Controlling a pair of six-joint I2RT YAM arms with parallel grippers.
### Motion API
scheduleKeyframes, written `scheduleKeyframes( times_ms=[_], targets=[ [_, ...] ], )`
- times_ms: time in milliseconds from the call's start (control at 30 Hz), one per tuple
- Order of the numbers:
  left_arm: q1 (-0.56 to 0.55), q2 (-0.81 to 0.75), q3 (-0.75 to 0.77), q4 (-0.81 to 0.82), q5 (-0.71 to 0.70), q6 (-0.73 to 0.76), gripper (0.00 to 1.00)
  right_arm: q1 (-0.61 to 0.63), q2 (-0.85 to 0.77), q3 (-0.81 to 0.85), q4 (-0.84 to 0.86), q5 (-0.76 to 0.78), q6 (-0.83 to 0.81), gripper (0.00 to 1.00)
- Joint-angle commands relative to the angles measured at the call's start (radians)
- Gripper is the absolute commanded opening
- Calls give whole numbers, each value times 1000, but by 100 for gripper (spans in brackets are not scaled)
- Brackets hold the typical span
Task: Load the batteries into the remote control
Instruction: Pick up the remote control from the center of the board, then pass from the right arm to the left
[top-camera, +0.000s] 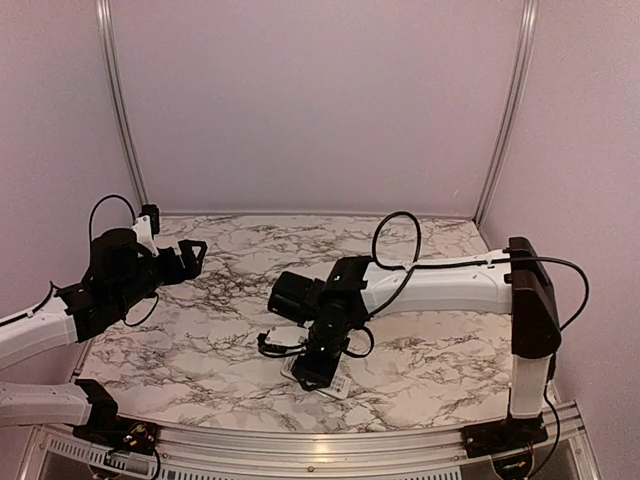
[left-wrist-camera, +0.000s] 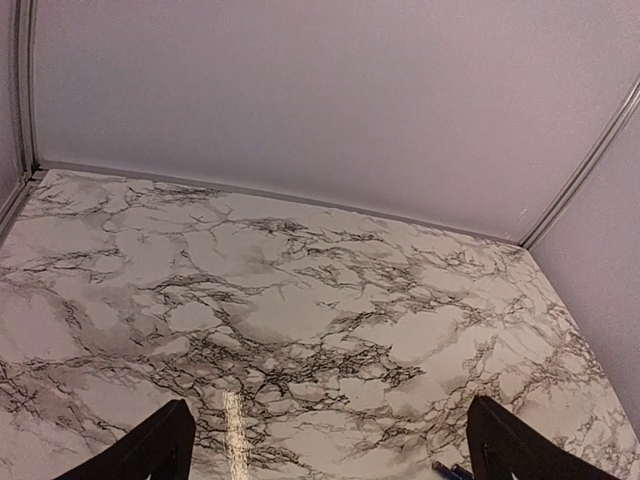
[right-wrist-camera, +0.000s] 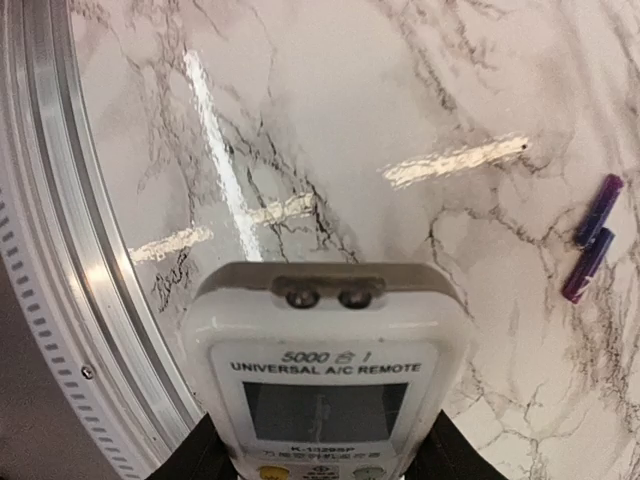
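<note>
We log a white marble-pattern tabletop (top-camera: 440, 350) with dark grey veining. It is glossy, with bright streaks of reflected light in the right wrist view. A ribbed metal rail (right-wrist-camera: 50, 250) runs along its near edge. Two small purple batteries (right-wrist-camera: 587, 265) lie directly on the tabletop, end to end and slightly angled to each other; we cannot tell whether they touch or are just beside each other. They are on bare surface, well apart from the rail. The white remote control (right-wrist-camera: 325, 340) is near the front edge, screen side up, with one long side towards the rail. It is held in our right gripper. The batteries lie off to one side of it, not touching it.
</note>
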Motion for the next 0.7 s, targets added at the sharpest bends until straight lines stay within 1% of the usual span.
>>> scheduleKeyframes(
  times_ms=[0,100,200,267,367,400,467,533,667],
  targets=[
    [-2,-55,-11,81,40,37,99,-102,-181,69,184,-102,12,29],
    [-2,-76,-19,141,105,35,99,-166,-275,46,327,-163,24,29],
    [-2,-70,-21,210,227,35,99,-234,-370,1,472,-252,45,29],
    [-3,-54,-24,264,344,32,99,-284,-432,-48,583,-336,79,29],
    [-8,-29,-34,331,465,24,99,-376,-512,-167,770,-496,142,30],
    [-16,-25,-39,354,489,23,99,-402,-529,-206,838,-567,165,30],
    [-34,-24,-48,393,517,28,99,-442,-555,-269,954,-653,222,30],
    [-48,-23,-49,414,535,39,99,-462,-569,-306,1041,-710,251,29],
    [-86,12,-36,450,609,66,99,-476,-583,-343,1136,-785,263,28]
  ],
)
